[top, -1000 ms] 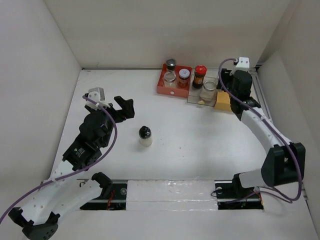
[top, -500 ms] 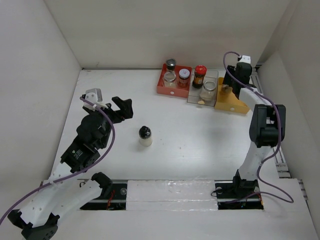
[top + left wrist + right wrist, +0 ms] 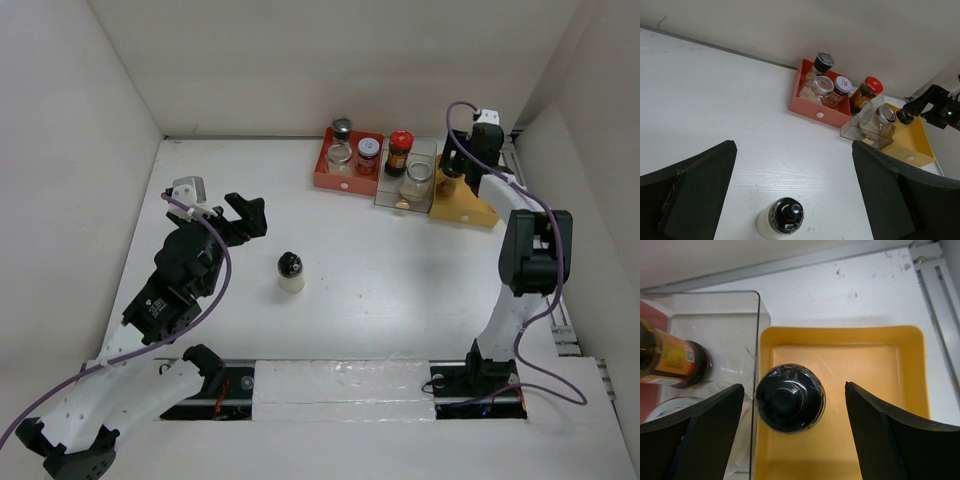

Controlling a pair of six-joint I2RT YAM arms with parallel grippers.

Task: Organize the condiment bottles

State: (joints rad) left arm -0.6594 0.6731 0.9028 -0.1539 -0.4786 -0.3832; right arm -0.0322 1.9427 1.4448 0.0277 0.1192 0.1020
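Black-domed glass bottle (image 3: 790, 397): upright in yellow rectangular tray (image 3: 880, 370), far right.
Right gripper (image 3: 795, 387): arm stretched far, fingers open beside the bottle, not touching.
Left gripper (image 3: 249, 214): above left table, fingers wide open.

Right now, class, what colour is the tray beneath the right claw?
The tray is yellow, seen best in the right wrist view.

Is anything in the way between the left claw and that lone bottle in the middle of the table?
Nothing visible. Only bare table lies between the open left gripper and the bottle, which stands alone.
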